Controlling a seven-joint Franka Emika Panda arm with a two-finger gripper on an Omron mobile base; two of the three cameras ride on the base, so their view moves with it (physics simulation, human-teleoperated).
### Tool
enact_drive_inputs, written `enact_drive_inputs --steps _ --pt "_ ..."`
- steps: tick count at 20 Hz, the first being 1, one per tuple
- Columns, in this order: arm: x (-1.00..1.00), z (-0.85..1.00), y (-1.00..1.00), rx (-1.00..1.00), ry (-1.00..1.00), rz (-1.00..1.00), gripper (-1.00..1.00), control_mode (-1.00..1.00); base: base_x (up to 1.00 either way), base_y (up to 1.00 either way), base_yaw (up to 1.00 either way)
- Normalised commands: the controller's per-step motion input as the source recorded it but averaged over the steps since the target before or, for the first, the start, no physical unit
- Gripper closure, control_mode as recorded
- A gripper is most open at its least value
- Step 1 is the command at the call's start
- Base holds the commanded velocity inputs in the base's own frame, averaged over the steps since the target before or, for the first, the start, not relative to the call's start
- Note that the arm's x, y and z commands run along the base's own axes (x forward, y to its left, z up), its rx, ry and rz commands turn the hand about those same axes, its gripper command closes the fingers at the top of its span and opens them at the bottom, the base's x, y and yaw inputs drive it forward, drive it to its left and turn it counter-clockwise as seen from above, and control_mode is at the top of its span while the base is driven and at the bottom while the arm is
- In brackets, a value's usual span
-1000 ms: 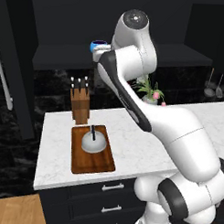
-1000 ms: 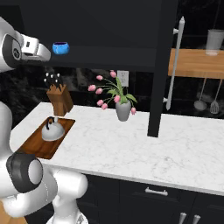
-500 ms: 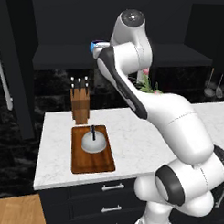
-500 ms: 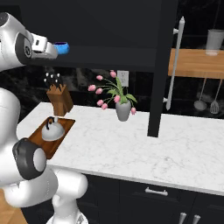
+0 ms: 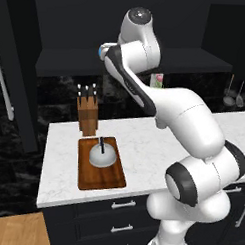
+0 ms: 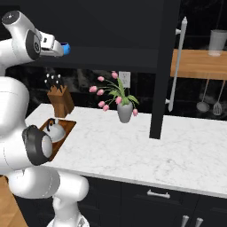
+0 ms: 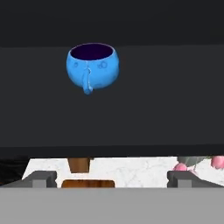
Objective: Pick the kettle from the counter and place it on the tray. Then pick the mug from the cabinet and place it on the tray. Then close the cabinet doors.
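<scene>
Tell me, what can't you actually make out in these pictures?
- Mug: in the right base view the hand covers all but a blue sliver; in the left base view the arm covers most of it.
- Flower vase: left base view, almost wholly behind the arm.
- Tray: right base view, near end behind the robot's body.

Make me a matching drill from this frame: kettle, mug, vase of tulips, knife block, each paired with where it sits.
Things:
1. kettle
2. mug
3. vase of tulips
4. knife block

Places:
A. on the cabinet shelf, facing the open gripper
B. on the counter, just behind the tray
C. on the tray
D. on the counter, near the wall outlet

Pairs: 1-C, 2-A, 3-D, 4-B
</scene>
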Motion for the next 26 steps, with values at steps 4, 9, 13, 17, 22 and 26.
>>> enact_drive_inputs --steps 4,9,13,17,22,26 --pt "0.42 0.00 0.05 0.00 0.03 0.00 -1.00 -1.00 0.00 0.00 0.00" --pt "0.44 0.00 0.09 0.00 0.03 -0.01 -1.00 -1.00 0.00 0.00 0.00" --pt "0.38 0.00 0.11 0.00 0.00 0.00 -1.00 -1.00 0.00 0.00 0.00" --pt "0.33 0.00 0.10 0.00 0.00 0.00 -1.00 -1.00 0.00 0.00 0.00" --pt "0.35 0.00 0.12 0.00 0.00 0.00 -1.00 -1.00 0.00 0.00 0.00" --pt "0.29 -0.02 0.03 0.00 0.00 0.00 -1.00 -1.00 0.00 0.00 0.00"
